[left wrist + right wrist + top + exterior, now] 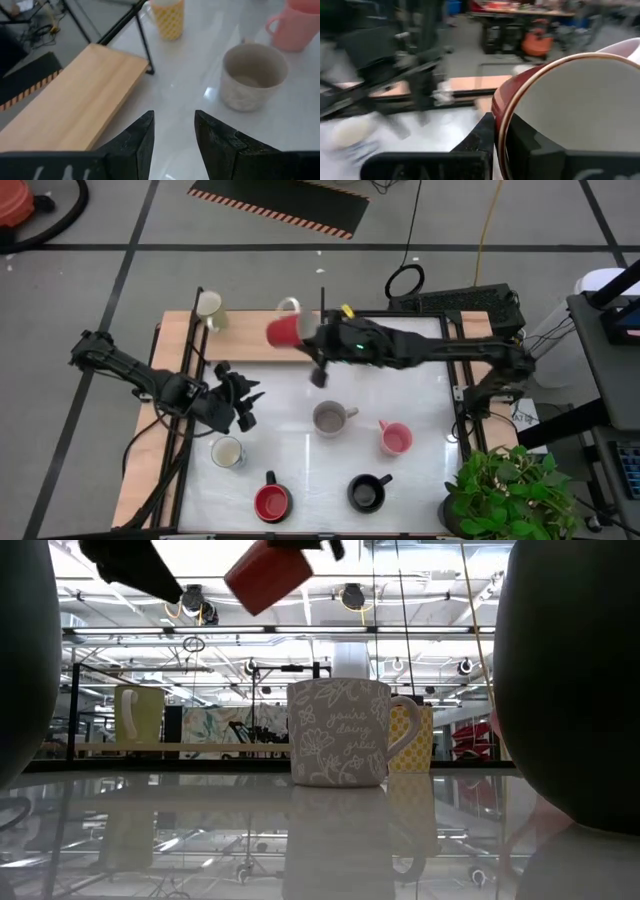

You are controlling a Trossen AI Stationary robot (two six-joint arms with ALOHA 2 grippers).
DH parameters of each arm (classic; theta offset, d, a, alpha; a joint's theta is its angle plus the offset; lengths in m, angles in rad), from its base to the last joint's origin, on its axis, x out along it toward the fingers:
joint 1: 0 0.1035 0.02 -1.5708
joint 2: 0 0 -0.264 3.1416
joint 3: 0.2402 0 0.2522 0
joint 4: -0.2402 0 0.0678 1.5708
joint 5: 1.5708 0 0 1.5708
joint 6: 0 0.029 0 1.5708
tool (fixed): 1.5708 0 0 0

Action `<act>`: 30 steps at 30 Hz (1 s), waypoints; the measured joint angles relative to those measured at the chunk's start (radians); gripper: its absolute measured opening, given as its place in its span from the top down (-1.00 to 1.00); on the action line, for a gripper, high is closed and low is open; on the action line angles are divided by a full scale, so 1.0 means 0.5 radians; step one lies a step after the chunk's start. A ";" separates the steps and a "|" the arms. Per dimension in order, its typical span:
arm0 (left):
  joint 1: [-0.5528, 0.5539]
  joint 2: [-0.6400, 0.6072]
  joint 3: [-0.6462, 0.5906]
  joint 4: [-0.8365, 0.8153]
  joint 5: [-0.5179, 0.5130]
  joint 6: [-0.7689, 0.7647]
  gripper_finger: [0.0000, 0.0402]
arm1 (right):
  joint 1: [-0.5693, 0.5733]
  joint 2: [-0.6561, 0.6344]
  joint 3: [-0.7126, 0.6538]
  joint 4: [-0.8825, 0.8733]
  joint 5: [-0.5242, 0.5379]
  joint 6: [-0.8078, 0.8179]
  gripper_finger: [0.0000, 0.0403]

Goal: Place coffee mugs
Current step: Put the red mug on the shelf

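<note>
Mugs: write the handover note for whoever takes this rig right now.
Right gripper: shut on the dark red mug, held tilted in the air over the table's far edge.
Left gripper: open, empty, at the table's left edge.
On the white table: grey mug, pink mug, cream mug, red mug, black mug.
At the far side: pale mug on the wooden board, another mug partly hidden behind the right gripper.
Left: set down the held mug, then probably the ones still on the white table.
</note>
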 joint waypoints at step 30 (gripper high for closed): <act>-0.309 0.001 -0.284 -0.011 0.158 -0.537 0.28 | -0.333 0.716 1.097 -0.293 -0.130 -0.097 0.93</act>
